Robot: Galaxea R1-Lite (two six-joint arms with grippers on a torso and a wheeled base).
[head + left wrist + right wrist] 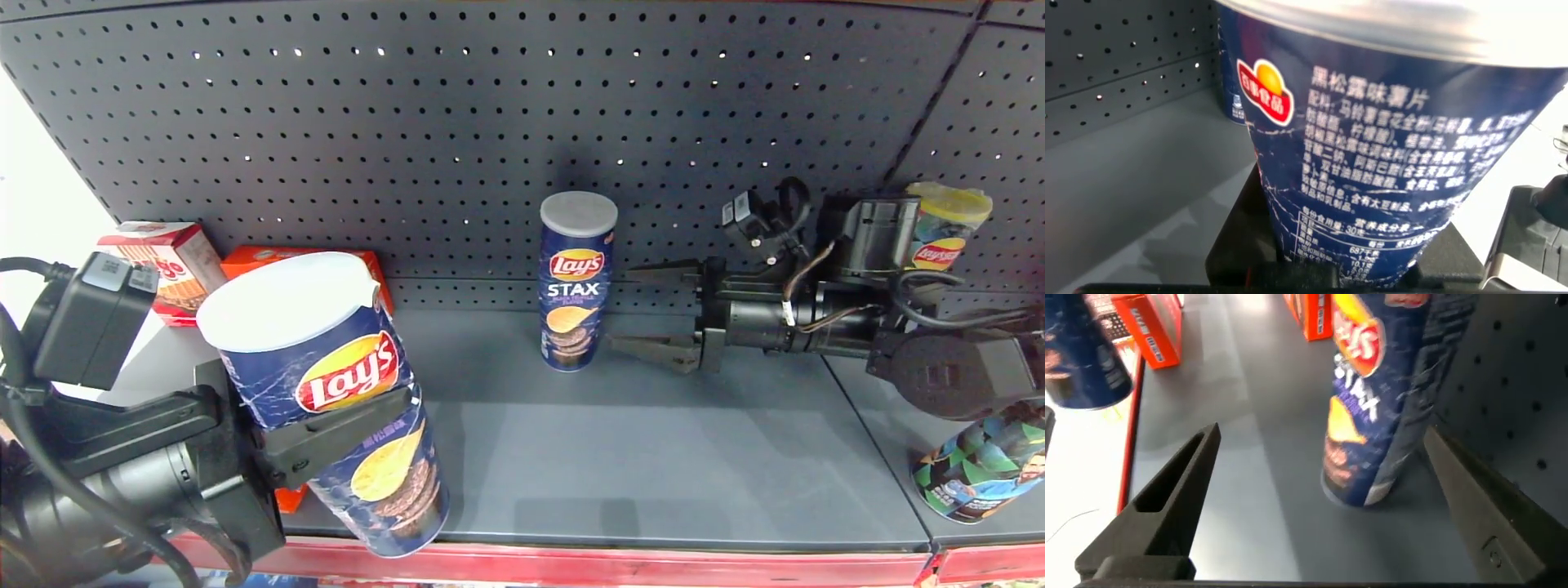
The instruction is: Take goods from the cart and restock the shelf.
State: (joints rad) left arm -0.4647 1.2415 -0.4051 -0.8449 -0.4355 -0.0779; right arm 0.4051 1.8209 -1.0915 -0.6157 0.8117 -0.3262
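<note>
Left claw point(326, 426) clamps can point(314, 351), right claw point(627, 309) spread

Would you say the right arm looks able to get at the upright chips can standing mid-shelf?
Probably yes: the right tool is open, level with the upright chips can and pointing at it, with nothing between them. The left tool, holding another can, is well clear.

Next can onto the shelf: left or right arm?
Left. The left claw is shut on a dark blue cylindrical chips can with a white lid, tilted over the front edge of the grey metal shelf. The right claw is open and empty beside the upright dark blue can with a grey lid.
</note>
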